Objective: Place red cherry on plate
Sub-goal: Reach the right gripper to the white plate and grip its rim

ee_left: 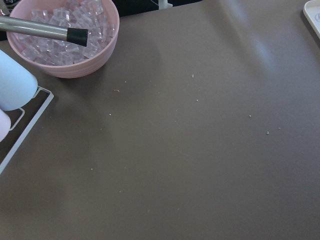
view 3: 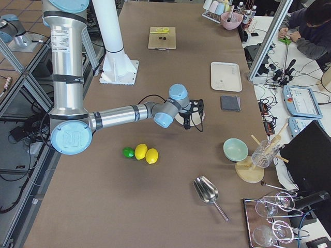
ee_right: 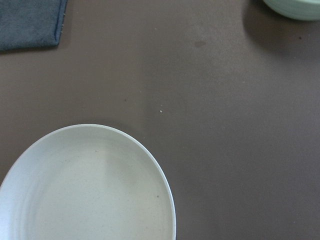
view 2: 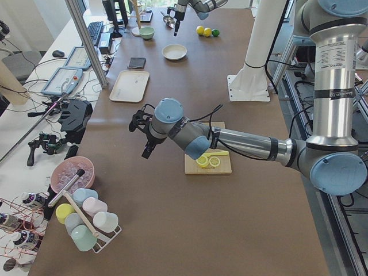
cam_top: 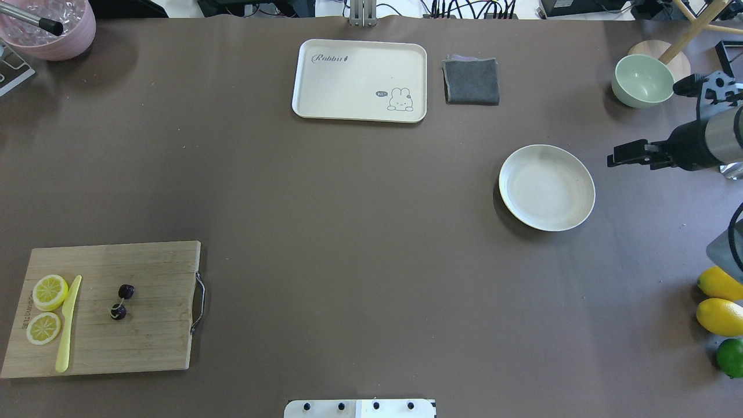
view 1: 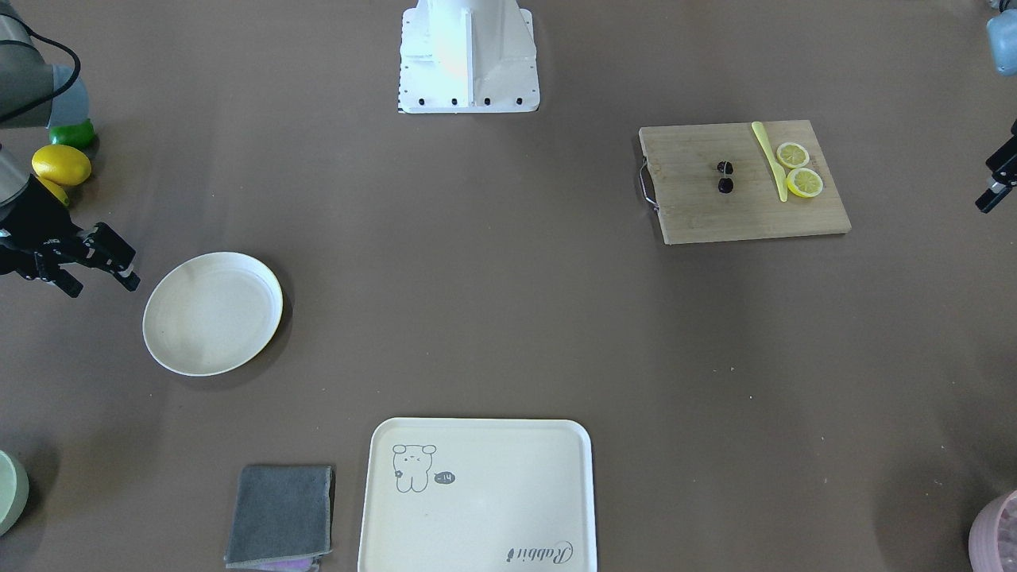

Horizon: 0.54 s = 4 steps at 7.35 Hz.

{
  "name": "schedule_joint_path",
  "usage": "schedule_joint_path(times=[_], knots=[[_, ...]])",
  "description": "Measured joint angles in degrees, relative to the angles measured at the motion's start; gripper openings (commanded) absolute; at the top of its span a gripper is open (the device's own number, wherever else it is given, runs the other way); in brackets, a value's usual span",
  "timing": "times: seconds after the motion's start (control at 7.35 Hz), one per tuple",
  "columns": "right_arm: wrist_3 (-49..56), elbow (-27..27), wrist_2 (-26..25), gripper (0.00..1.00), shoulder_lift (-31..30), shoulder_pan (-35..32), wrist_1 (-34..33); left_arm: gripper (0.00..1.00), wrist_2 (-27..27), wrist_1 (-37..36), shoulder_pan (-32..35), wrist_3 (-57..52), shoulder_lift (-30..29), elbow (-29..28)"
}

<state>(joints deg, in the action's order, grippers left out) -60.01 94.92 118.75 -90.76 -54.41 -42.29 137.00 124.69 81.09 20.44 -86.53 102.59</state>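
The brown desk (view 1: 508,334) carries a wooden cutting board (view 1: 699,214) near the left claw (view 1: 993,191) and well apart from the right claw (view 1: 102,284). The plate (view 1: 213,314) lies bare just beside the right claw, whose fingers stand wide apart, gripping nothing. The left claw is wide open. The red cherry (view 1: 725,186) rests on the board, apart from both claws.

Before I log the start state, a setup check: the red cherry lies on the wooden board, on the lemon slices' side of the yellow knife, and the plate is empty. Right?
Not quite: in the overhead exterior view the yellow knife lies between the red cherry and the lemon slices. It is on the wooden board, and the plate is empty.
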Motion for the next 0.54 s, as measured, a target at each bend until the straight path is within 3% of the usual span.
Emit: schedule_joint_path(times=[0.27, 0.54], knots=[[-6.8, -5.1, -3.5, 0.39, 0.0, 4.2, 9.0, 0.98, 0.0, 1.4, -0.5, 0.7, 0.1, 0.1], [-10.4, -6.2, -6.0, 0.0, 0.3, 6.7, 10.9, 0.98, 0.0, 1.8, -0.6, 0.7, 0.3, 0.1]])
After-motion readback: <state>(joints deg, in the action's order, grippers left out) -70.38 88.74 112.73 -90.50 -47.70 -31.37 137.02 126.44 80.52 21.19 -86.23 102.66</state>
